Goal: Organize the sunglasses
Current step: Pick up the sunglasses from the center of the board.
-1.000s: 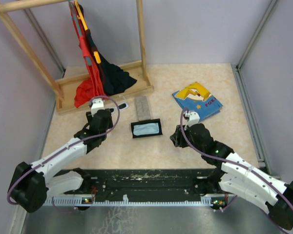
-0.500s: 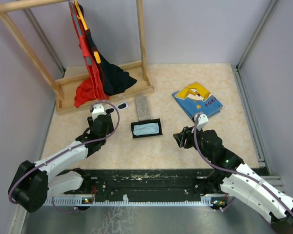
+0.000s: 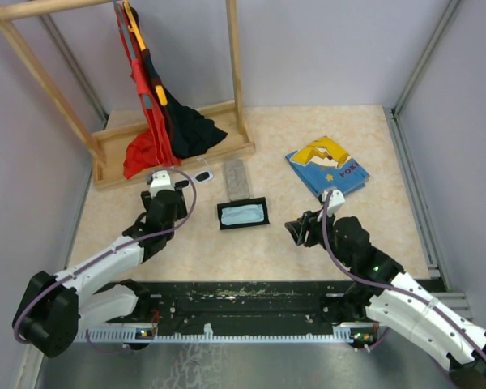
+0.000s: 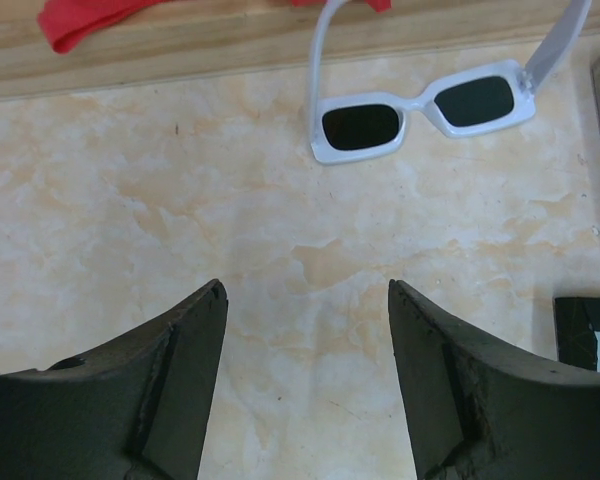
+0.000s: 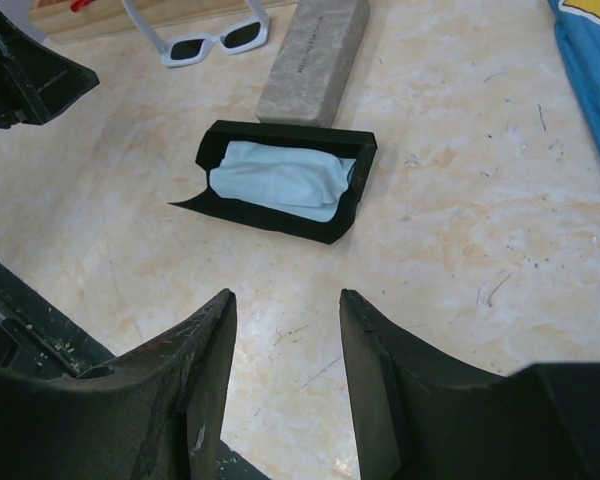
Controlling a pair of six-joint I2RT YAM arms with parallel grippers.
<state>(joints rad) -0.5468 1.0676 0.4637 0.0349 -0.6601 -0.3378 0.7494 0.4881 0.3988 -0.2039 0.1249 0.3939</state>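
Left gripper (image 4: 305,290) spread, holding nothing; 1 pair of white sunglasses (image 4: 420,105) lies on the table (image 4: 130,230) just ahead of it, beside the wooden rack base (image 4: 180,40). Right gripper (image 5: 285,295) spread, empty, facing the open black case (image 5: 290,135).

even, bright light; soft shadows; wrist views sharp, slight edge distortion.

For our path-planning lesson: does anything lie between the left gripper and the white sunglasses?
Nothing visible does. Only bare table lies between the open left gripper and the white sunglasses. The black case sits off to the side, clear of that line.
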